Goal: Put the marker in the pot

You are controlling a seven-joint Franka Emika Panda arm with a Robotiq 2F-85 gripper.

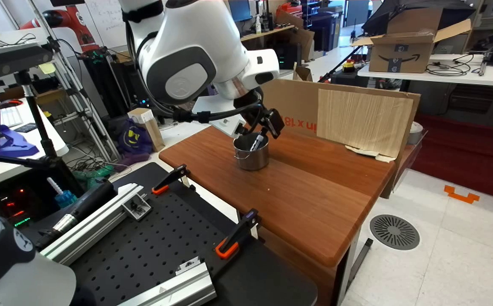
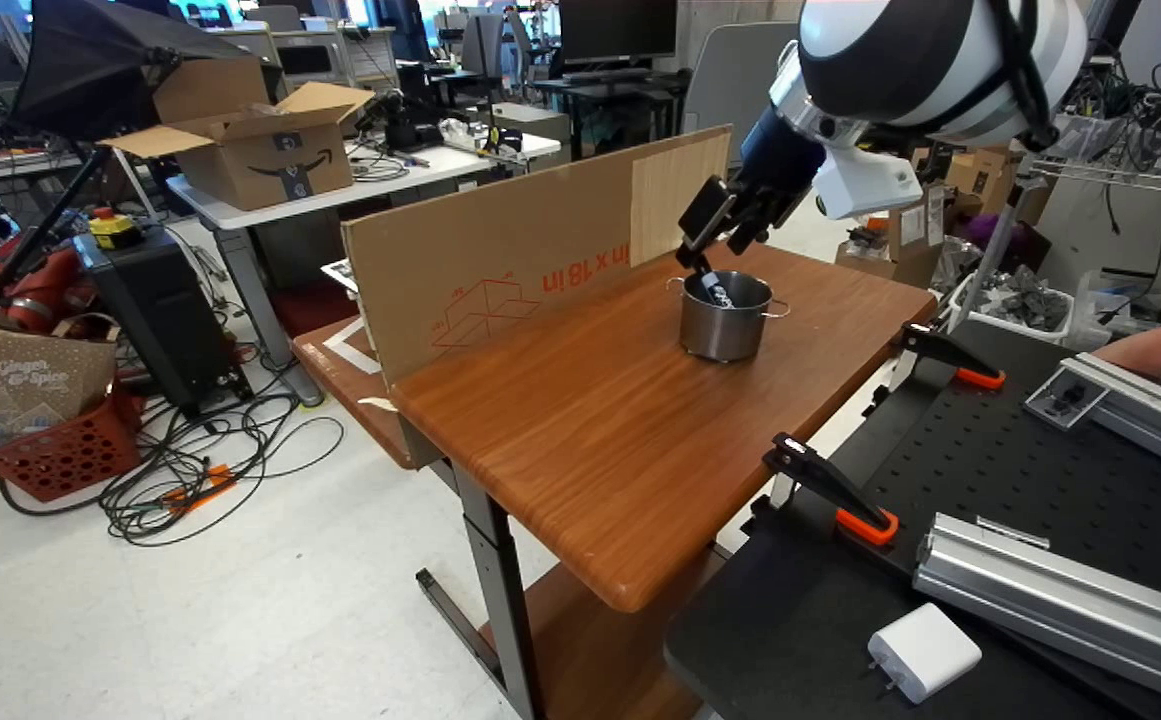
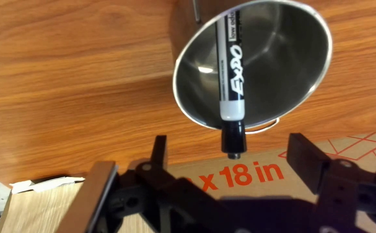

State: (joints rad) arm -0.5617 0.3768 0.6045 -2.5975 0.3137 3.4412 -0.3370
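Observation:
The small grey steel pot stands upright on the wooden table in both exterior views (image 1: pixel 251 159) (image 2: pixel 722 332); the wrist view looks into its shiny inside (image 3: pixel 288 71). The black marker with a whitish band leans in the pot, its capped end sticking out past the rim. It shows in both exterior views (image 1: pixel 256 143) (image 2: pixel 717 291) and in the wrist view (image 3: pixel 231 77). Its lower end is hidden in the wrist view. My gripper (image 3: pixel 230 139) is open above the pot's rim. The marker's cap is between the fingers, with a gap on each side. The gripper also shows in an exterior view (image 2: pixel 715 252).
The brown wooden table (image 1: pixel 314 204) carries the pot. A cardboard panel (image 2: pixel 500 270) stands along its far edge, close behind the gripper. Black clamps (image 1: pixel 240 233) (image 2: pixel 830 485) and a black perforated board (image 1: pixel 144 246) with metal rails lie along the near side.

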